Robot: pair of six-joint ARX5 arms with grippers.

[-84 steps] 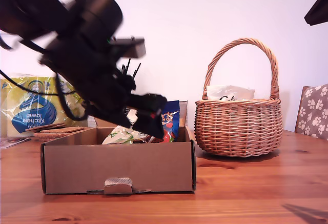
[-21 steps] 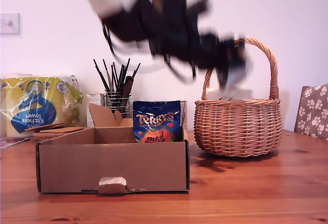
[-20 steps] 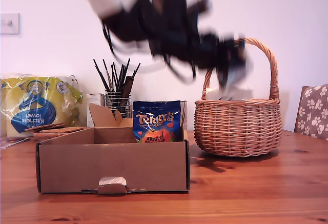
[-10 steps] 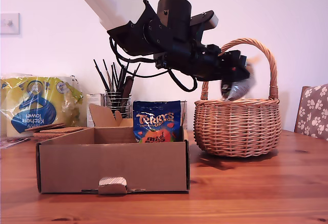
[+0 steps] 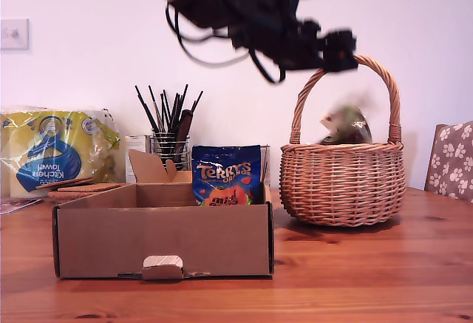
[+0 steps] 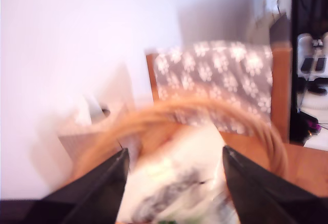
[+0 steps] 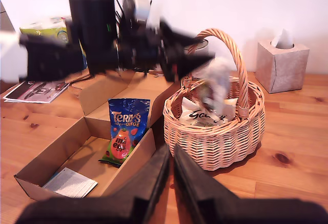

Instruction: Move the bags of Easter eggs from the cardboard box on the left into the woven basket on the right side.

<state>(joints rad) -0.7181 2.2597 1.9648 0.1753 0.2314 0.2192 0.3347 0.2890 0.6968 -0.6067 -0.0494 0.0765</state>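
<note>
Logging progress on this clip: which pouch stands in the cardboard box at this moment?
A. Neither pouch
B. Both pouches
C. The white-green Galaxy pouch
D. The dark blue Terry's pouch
D: the Terry's pouch stands upright in the cardboard box, while a blurred pale pouch is at the woven basket.

My first gripper point(image 5: 341, 51) hangs high in the upper middle of the exterior view, its arm reaching in from the upper left, jaws spread apart and empty. My second gripper point(image 7: 171, 175) has its jaws pressed together.
</note>
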